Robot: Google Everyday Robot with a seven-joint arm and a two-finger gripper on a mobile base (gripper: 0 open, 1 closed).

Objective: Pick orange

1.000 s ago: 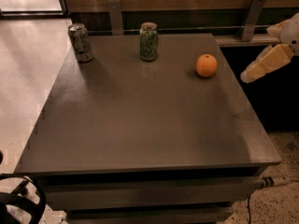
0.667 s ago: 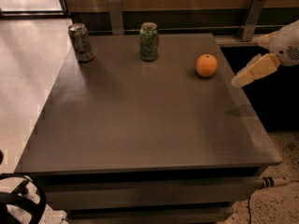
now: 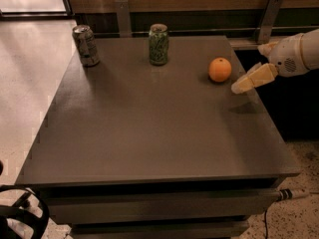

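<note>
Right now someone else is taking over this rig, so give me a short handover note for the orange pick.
Gripper: in the air over the table's right edge, just right of the orange, not touching it, holding nothing.
Orange: resting on the table, back right, on its own.
Green can at back centre and silver can at back left, both upright and apart from the orange.
Done: gripper is near the orange; no grasp yet.
Left: close in on the orange, grasp it, lift it.

The gripper [image 3: 253, 77] hangs at far right, angled down and leftward.
</note>
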